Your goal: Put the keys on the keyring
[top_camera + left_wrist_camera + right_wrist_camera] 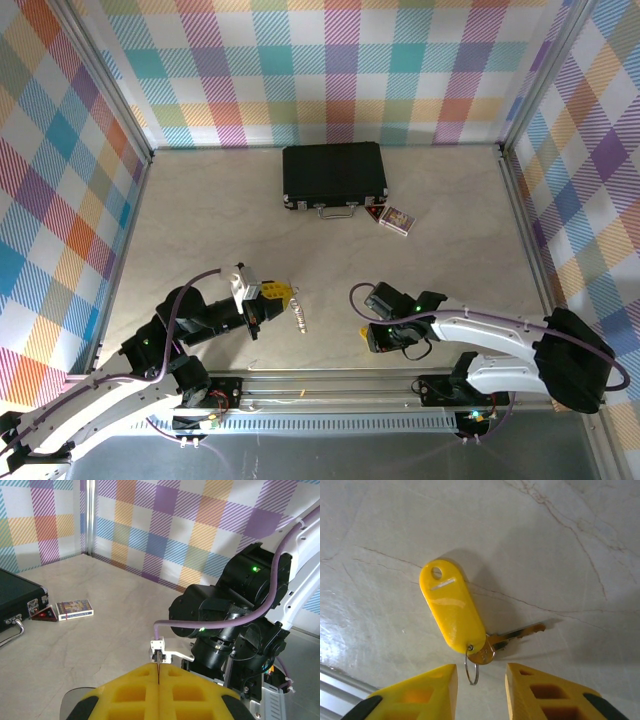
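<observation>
Yellow right pincer (480, 680) points down over key (465, 622).

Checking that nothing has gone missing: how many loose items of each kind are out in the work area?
Black case: 1
Box of cards: 1
Small red item: 1
Key with yellow tag: 1
Metal chain loop: 1
Total: 5

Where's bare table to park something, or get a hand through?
Free: mid-table strip between black case and the left gripper and right gripper; back-left corner beside the case; right side past the card box. Crowded: near edge, where both grippers, keyring and tagged key bunch up.
</observation>
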Robot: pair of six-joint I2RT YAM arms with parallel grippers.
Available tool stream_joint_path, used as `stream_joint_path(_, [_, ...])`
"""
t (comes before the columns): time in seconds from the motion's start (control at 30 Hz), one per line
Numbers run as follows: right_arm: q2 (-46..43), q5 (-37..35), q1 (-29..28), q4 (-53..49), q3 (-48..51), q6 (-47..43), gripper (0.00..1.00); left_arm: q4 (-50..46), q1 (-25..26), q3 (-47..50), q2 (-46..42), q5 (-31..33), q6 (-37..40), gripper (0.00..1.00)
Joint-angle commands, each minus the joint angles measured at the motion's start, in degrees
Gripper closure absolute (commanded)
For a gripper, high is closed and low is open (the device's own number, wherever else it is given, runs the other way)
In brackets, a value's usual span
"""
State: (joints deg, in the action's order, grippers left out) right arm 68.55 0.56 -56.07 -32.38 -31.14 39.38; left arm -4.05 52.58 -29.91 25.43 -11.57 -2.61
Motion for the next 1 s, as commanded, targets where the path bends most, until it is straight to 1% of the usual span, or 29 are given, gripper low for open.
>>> stream_joint_path(0.0, [1.2, -1.5, -0.9, 0.5, -1.1, -1.6, 0.71, 3.7, -0.4, -1.3, -0.3, -1.3, -1.0, 1.0])
stream_joint_path(0.13, [2.2, -1.3, -0.9, 1.1, -1.6, -2.3, 0.75, 3.7, -0.5, -1.1, -1.1, -1.1, -1.7, 1.0])
stream_joint_path(0.23, [3.0, -1.2, -1.0, 0.9, -2.1, -2.8, 0.81, 3.7, -0.5, -0.7, -2.1, -0.8, -2.1, 1.0])
stream_joint_path(0.4, [2.7, -1.4, -1.1, 0.5, -2.8, -3.0, 0.88, 3.7, -0.5, -0.5, -1.7, -0.9, -2.6, 1.0])
stream_joint_path(0.6, [4.5, -1.7, -1.1, -4.6, -6.6, -3.8, 0.99, 2.8, -0.5, -0.8, -2.3, -0.6, -3.0, 1.0])
stream_joint_path(0.67, [7.3, -1.6, -1.0, -9.9, -10.5, -4.3, 1.0, 2.8, -0.6, -1.1, -2.0, -0.6, -2.8, 1.0])
stream_joint_path(0.8, [18.0, 0.8, 0.2, -22.0, -21.7, -9.2, 1.0, 1.8, -0.6, -1.7, -2.5, 0.2, -2.1, 1.0])
stream_joint_path(0.9, [25.6, 6.7, 3.6, -27.5, -29.3, -15.5, 1.0, 1.4, -0.6, -1.1, -4.1, 0.5, -2.3, 1.0])
stream_joint_path(0.97, [31.4, 11.5, 6.3, -33.9, -36.0, -21.4, 1.0, 1.1, -0.6, -1.0, -4.8, 0.9, -2.3, 1.0])
